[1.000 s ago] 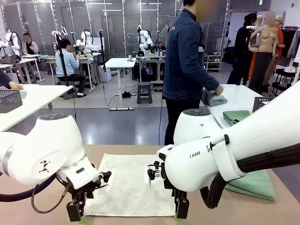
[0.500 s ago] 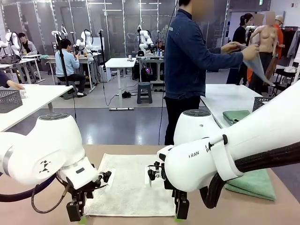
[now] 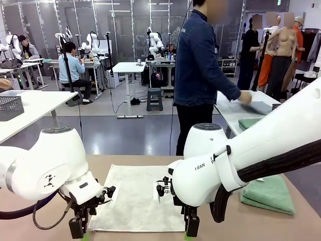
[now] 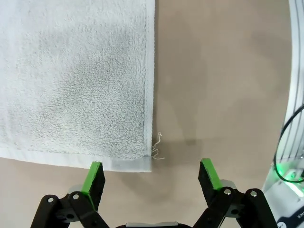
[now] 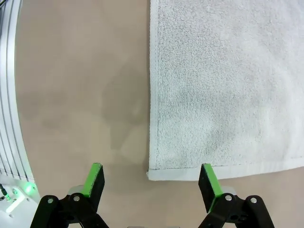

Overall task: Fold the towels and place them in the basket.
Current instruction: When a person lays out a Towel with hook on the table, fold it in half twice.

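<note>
An off-white towel (image 3: 134, 196) lies spread flat on the brown table (image 3: 281, 228). My left gripper (image 3: 79, 229) hangs open over its near left corner, and the corner (image 4: 146, 165) sits between the green pads (image 4: 95, 176). My right gripper (image 3: 189, 229) stands open over the near right corner (image 5: 151, 174), again with the corner between the pads (image 5: 208, 183). Neither gripper holds anything. Folded mint green towels (image 3: 267, 193) lie at the table's right. A corner of a dark mesh basket (image 3: 275, 106) peeks out above my right arm.
A person (image 3: 200, 75) stands at the table's far side, turned to a white side table (image 3: 233, 110), pressing a grey cloth (image 3: 261, 107) flat. A folded green towel (image 3: 251, 123) lies there too. Another mesh basket (image 3: 10, 106) sits on a table at far left.
Both grippers have shifted slightly at the towel's near corners, still open. The person held a cloth up in the air and has now laid it on the side table.
</note>
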### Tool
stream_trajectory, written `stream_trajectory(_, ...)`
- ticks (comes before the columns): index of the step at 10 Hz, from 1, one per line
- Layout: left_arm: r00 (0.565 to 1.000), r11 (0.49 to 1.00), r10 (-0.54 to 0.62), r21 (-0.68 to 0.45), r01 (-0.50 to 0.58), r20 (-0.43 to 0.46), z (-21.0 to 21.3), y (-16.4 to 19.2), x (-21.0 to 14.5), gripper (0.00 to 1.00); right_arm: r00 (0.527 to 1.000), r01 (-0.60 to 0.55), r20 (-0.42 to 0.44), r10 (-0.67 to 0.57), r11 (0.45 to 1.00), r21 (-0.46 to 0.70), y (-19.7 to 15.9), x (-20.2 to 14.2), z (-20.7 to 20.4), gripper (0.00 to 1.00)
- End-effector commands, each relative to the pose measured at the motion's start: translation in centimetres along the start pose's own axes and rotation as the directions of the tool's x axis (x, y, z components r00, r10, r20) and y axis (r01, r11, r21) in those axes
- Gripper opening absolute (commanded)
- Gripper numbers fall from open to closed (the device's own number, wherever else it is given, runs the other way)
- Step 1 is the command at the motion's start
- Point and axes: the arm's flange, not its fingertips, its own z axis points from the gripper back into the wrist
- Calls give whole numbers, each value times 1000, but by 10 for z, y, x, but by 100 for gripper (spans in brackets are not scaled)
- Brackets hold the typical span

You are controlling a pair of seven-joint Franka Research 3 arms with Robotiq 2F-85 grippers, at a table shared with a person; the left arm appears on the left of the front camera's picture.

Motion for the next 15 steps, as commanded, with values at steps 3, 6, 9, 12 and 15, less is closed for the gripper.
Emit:
stream_trajectory(3, 999, 1000, -11, 18, 10, 41, -15, 12, 0, 100, 999, -44, 7, 44, 999, -7, -6, 0, -6, 100)
stream_trajectory(6, 1000, 1000, -2, -15, 2, 28, -18, 14, -1, 97, 999, -42, 10, 42, 999, -5, -8, -1, -8, 100)
stream_trajectory(9, 1000, 1000, 9, -29, -8, 29, -20, 15, -1, 97, 999, -21, -24, 21, 1000, 5, -10, -3, -12, 100)
stream_trajectory(12, 1000, 999, 10, -33, -9, 27, -21, 16, 1, 97, 997, 8, -72, -7, 1000, 23, -10, -3, -17, 100)
stream_trajectory(15, 999, 999, 12, -35, -11, 34, -21, 16, 0, 97, 993, 46, -111, -44, 999, 20, -10, -1, -17, 100)
